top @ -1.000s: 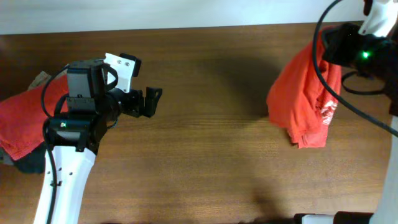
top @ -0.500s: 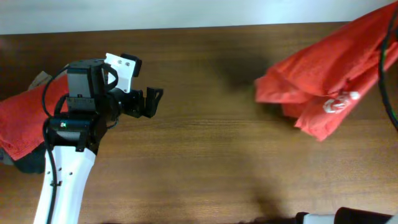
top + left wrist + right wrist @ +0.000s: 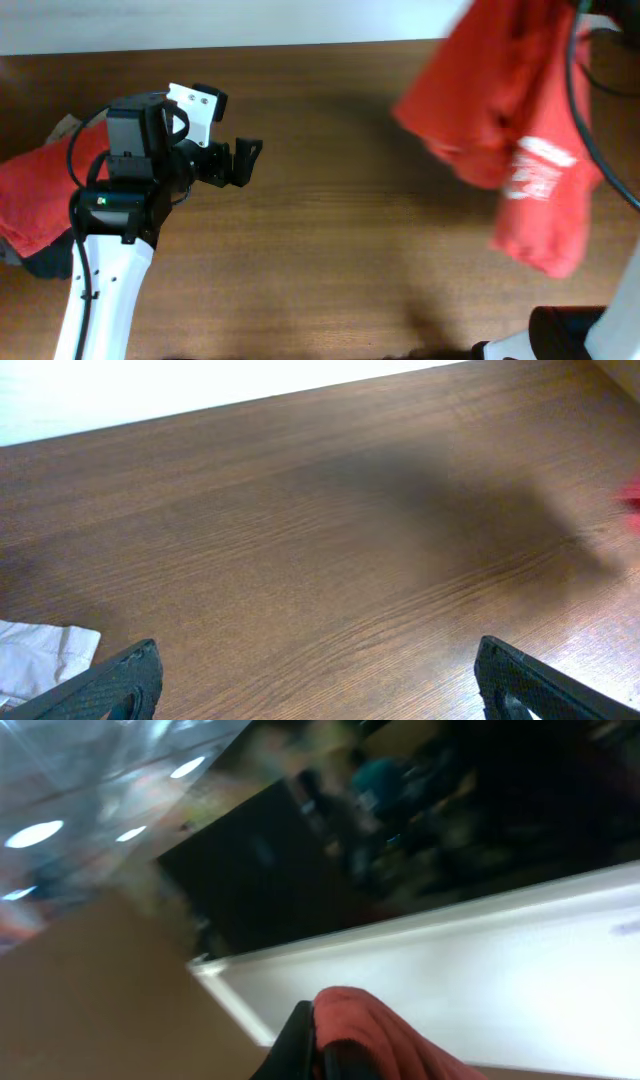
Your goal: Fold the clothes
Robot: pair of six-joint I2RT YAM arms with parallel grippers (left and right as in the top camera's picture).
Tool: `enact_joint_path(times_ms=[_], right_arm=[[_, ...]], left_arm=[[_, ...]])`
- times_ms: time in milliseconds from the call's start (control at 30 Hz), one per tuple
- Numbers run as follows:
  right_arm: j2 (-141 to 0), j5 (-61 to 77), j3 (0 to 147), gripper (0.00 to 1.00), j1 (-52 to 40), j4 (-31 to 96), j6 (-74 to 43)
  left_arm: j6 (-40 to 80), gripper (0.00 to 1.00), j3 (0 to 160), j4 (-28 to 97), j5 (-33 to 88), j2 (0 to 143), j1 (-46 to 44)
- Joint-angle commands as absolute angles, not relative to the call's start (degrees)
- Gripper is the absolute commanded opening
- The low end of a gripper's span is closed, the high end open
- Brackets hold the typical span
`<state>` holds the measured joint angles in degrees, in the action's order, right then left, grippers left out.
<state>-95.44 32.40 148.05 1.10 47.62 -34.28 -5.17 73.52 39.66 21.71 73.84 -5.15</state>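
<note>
Right gripper (image 3: 312,1045) is clamped on a bunched edge of the red T-shirt (image 3: 510,120), which hangs high over the right side of the table (image 3: 330,250) (a thin hold, so I reckon it could slip or land crumpled). Only the right wrist view shows that pinch. Overhead shows the left gripper (image 3: 245,160), spread wide and empty, and the red pile (image 3: 30,195) beyond.
</note>
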Motion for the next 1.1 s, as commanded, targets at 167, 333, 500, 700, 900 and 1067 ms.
enact_joint_path(times_ms=[167, 333, 500, 700, 900, 1067], right_arm=[[-94.4, 28.3, 148.7, 0.04, -3.6, 51.6, -38.0], [-94.5, 12.0, 148.7, 0.04, -3.6, 64.9, -37.2], [-95.4, -10.6, 148.7, 0.30, -3.6, 80.7, -34.8], [-98.1, -31.4, 148.6, 0.61, -3.6, 93.9, -34.8], [-101.5, -17.0, 148.4, 0.75, -3.7, 96.9, -27.1], [-108.5, 7.4, 148.1, 0.76, -4.0, 97.3, -13.1]], left_arm=[[-6.3, 0.99, 74.6, 39.6, 22.7, 74.1, -5.3], [-6.3, 0.99, 74.6, 39.6, 22.7, 74.1, -5.3], [-6.3, 0.99, 74.6, 39.7, 22.7, 74.1, -5.3], [-6.3, 0.99, 74.6, 39.7, 22.7, 74.1, -5.3], [-6.3, 0.99, 74.6, 39.7, 22.7, 74.1, -5.3], [-6.3, 0.99, 74.6, 39.7, 19.6, 74.1, -5.3]])
